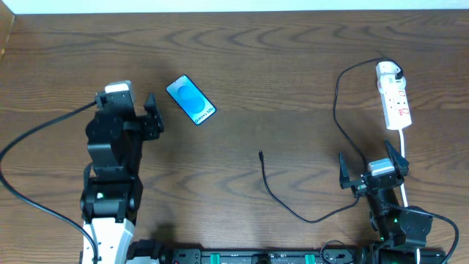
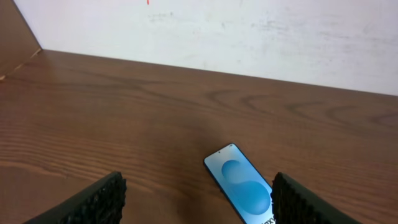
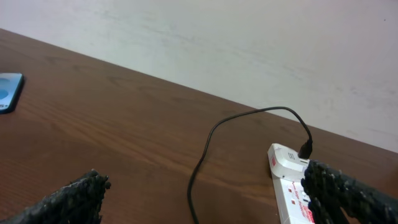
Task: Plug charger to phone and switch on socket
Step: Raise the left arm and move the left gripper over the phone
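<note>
On the brown wooden table (image 1: pixel 256 81), found the slim rectangular black-edged phone with bright blue screen (image 1: pixel 190 100) lying flat, screen up, left of centre, touched by nothing. Located the left fingers (image 1: pixel 151 103) high above the table, spread apart and holding nothing; in the left wrist view, saw the phone ahead, nearer the right-hand finger. Located the right fingers (image 1: pixel 342 170) at the near right, spread wide, also empty. Traced the long thin black charger cable (image 1: pixel 272 192) from the white plug on the narrow white power strip (image 1: pixel 393 97) at far right, round a loop, past the right fingers and back toward mid-table. Found its small black connector tip (image 1: pixel 261 155) lying loose, well apart from the phone and from both sets of fingers. Could not read the strip's switch position.

Judged step in hand: approach, before any grasp; no connection at the phone yet. Judged next move: steady the phone with the left fingers, bring the right fingers to the cable just behind the tip, close there, then line up tip and port. Cannot tell which end of the phone carries the port.

Counted: one phone, one charger cable with one free tip, one power strip with one white cord (image 1: pixel 402 143), two arms.
</note>
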Tool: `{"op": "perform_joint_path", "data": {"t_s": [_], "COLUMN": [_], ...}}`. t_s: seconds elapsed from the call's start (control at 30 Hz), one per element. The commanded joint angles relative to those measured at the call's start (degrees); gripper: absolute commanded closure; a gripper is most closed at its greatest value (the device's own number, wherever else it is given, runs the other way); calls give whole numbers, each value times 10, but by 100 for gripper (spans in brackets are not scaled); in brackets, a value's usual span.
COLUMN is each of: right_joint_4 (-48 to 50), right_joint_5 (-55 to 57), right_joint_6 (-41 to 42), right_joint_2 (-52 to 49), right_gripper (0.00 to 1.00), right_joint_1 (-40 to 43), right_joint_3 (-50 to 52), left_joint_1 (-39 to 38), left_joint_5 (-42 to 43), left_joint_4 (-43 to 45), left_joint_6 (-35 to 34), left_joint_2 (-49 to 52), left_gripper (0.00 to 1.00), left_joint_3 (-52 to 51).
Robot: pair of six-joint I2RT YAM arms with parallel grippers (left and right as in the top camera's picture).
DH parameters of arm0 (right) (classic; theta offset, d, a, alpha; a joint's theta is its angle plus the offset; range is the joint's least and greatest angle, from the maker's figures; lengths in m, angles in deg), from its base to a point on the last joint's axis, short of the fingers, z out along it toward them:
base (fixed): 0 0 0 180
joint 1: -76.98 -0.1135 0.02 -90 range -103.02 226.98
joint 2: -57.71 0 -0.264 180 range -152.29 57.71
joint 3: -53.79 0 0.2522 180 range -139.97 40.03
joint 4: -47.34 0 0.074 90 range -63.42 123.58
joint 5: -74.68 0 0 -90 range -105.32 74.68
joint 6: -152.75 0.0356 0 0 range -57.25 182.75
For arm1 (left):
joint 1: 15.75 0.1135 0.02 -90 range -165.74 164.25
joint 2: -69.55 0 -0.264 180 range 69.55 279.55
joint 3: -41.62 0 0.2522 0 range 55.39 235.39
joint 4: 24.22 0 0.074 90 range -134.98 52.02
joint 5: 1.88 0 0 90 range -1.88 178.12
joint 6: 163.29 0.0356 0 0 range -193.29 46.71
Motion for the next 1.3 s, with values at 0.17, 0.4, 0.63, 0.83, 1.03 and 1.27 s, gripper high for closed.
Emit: {"op": "perform_joint_path", "data": {"t_s": [0.17,0.4,0.63,0.83,1.03,1.27], "right_joint_4": [-4,-3,-3,-3,-3,-3], "right_joint_5": [0,0,0,0,0,0], "right_joint_6": [-7,-7,-7,-7,-7,-7], "right_joint_2": [2,2,2,2,2,2], "right_gripper": [1,1,1,1,1,1], "right_joint_1": [-3,-3,-3,-3,-3,-3], "right_joint_3": [1,1,1,1,1,1], "left_joint_1": [-1,-1,-1,-1,-1,-1], "left_joint_5": [-5,-5,-6,-5,-3,-3], "left_joint_4": [-52,-92,-126,-136,-147,-148], "left_joint_6": [-14,-39,-75,-83,-83,-81], "left_joint_2": [65,104,141,152,151,151], "left_gripper": [25,25,25,25,25,25], "left_joint_3": [92,139,169,175,175,175]}}
